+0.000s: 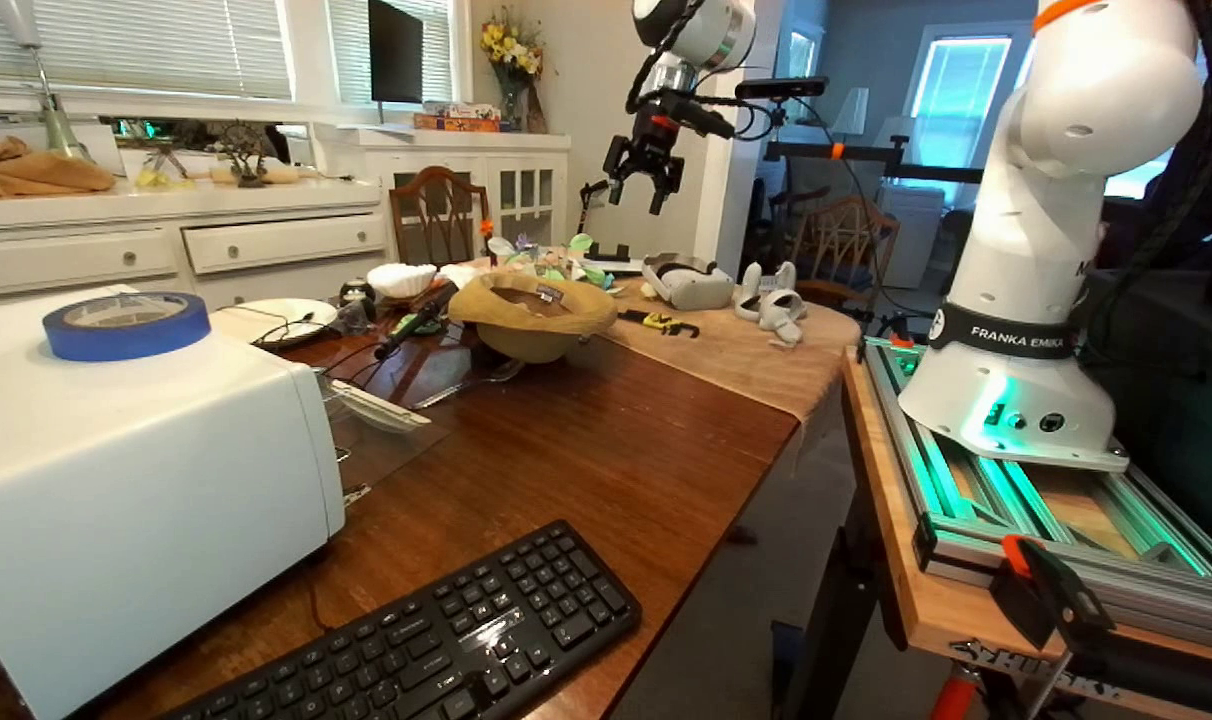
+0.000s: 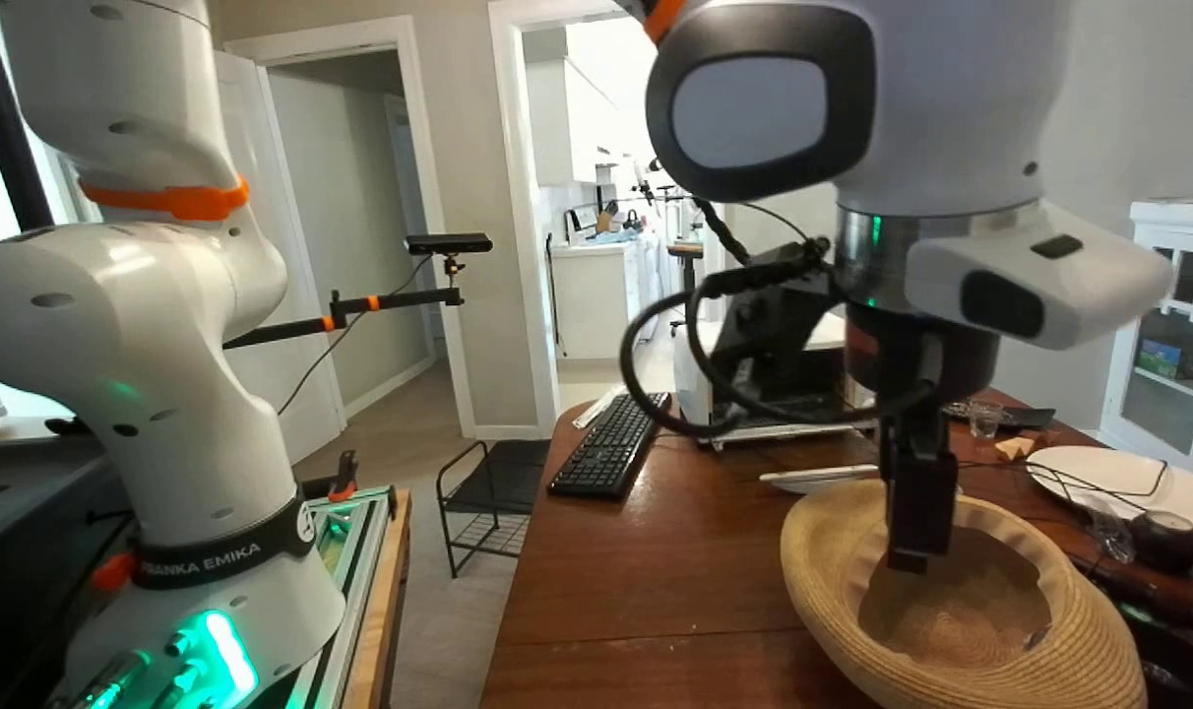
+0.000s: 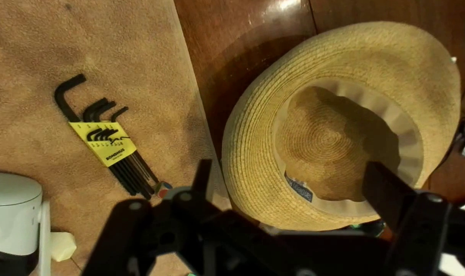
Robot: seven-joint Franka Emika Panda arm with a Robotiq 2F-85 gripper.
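One ribbed straw hat [image 3: 332,134], oval-brimmed, lies upturned.

Daylight glows through the blinds [image 1: 156,50] beyond the tool [image 1: 636,200] in an exterior view, the kitchen [image 2: 611,118] past it burns nearly white in an exterior view, and in both exterior views green light spills over the base [image 1: 1041,400], well apart from it. The wrist view is dimmer and warmer: below the tool a shadow darkens part of the hat [image 3: 324,140], white glare marks the table [image 3: 248,23] farther ahead of the tool, and the fingers [image 3: 388,188] look dark and soft.
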